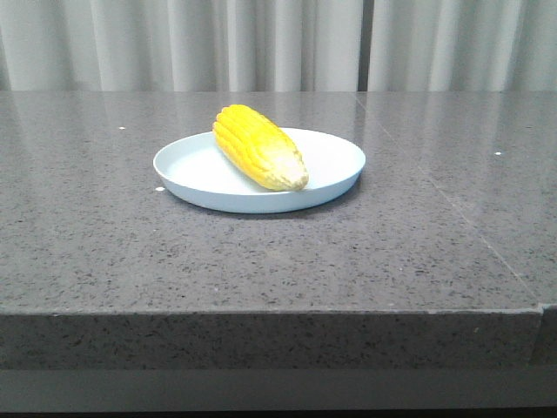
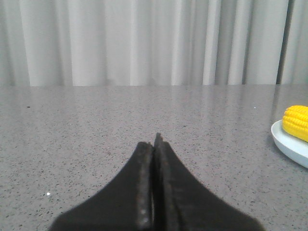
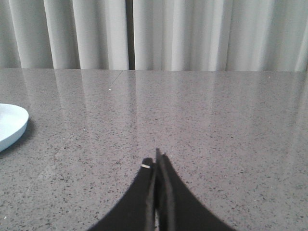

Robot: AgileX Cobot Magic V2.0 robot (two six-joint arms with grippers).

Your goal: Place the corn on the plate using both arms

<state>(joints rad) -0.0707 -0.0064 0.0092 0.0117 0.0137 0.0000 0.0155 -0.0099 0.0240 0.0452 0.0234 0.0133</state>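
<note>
Surface: the grey speckled surface (image 1: 261,261) carries the plate; each wrist view shows its pincer high over bare stone.
Plate: the pale blue plate (image 1: 187,170) sits flat; its rim shows off to the right of the left pincer (image 2: 155,142) and off to the left of the right pincer (image 3: 157,159), so it lies between the two, apart from both.
Corn: the corn (image 1: 258,145) lies inside the plate, slantwise, yellow butt toward the far rim and whitish tip toward the near rim, nothing touching it.
Left pincer: fingers pressed together, holding nothing, pointing past the plate towards the curtain (image 2: 144,41).
Right pincer: fingers together as well, empty.
Step in hand: judged from the layout, the placing looks done; what remains is keeping clear.
Doing it well: keep both pincers high and away from the rim, so that no sideways sweep nudges the plate or rolls the cob.
</note>
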